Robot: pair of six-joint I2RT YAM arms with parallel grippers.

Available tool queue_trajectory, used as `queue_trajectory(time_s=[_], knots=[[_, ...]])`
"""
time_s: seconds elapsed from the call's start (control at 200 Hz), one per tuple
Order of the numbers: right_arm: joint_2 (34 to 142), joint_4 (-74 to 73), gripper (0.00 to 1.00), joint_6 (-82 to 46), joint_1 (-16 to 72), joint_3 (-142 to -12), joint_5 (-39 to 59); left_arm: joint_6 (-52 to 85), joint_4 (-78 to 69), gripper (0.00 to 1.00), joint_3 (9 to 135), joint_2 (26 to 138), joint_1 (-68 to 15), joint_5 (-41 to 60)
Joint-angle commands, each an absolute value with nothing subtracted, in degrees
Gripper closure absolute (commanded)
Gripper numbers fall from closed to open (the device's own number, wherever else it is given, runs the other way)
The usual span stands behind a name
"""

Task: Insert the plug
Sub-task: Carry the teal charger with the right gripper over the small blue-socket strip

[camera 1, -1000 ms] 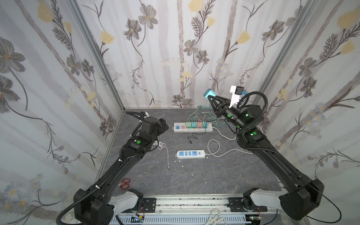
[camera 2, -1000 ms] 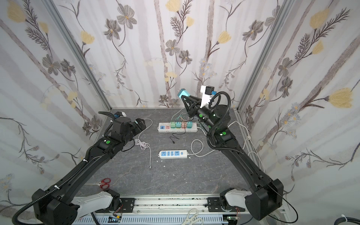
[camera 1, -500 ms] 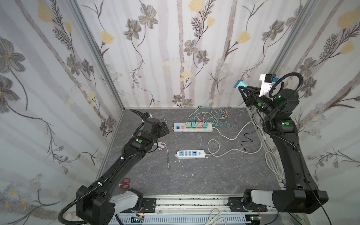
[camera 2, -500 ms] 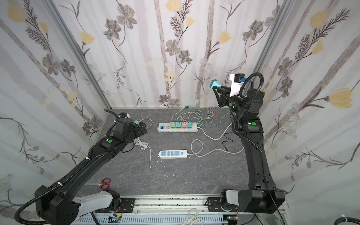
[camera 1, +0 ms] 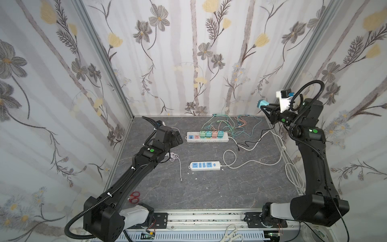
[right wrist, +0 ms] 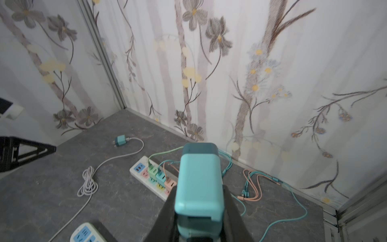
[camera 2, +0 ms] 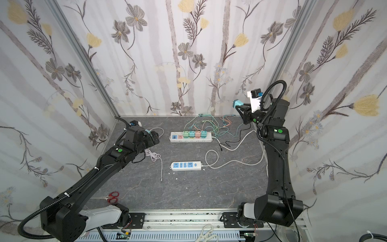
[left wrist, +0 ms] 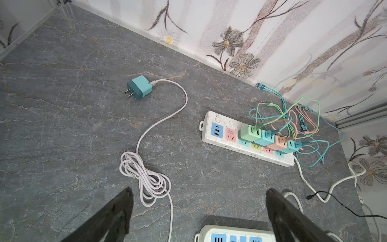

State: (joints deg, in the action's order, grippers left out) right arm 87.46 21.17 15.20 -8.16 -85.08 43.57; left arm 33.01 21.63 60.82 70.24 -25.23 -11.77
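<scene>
Right wrist view: the right hand (right wrist: 199,201) is clamped on a teal charger plug (right wrist: 199,184), its fingers on the two flanks. In a top view the plug hangs high above the desk (camera 1: 209,188) at about 2 o'clock, well apart from any socket. The pick-up looks done. The insertion is not: the plug has yet to come down, line up with a free socket and be pressed home. Its prongs are hidden.

The left hand (left wrist: 199,193) hovers with its fingers wide apart, holding nothing, over a coiled white cable (left wrist: 144,180).

Counted, there are two power strips: a long power strip (camera 1: 206,140) at 12 o'clock and a short power strip (camera 1: 205,165) near the middle. The chargers number six:
- four plugged chargers (left wrist: 266,138) in a row on the long strip
- one loose charger (left wrist: 139,87) lying at 10 o'clock
- the held one

A pink socket (left wrist: 231,134) beside the row stands bare. One pair of red scissors (camera 1: 134,198) lies at 7 o'clock.
</scene>
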Motion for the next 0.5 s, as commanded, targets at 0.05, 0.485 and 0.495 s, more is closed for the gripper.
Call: queue_trajectory(time_s=[0.05, 0.485, 0.495], knots=[[91.5, 38.0, 1.0, 42.7, -1.9, -83.5, 38.8, 33.9, 22.1, 0.0, 60.6, 70.3, -25.2, -12.3], [107.1, 61.3, 0.99, 61.3, 14.3, -89.0, 26.5, 34.7, 23.1, 0.0, 58.4, 69.9, -25.1, -13.4], [107.3, 61.7, 0.99, 61.5, 14.7, -89.3, 26.1, 34.8, 23.0, 0.0, 58.4, 69.9, -25.1, -13.5]])
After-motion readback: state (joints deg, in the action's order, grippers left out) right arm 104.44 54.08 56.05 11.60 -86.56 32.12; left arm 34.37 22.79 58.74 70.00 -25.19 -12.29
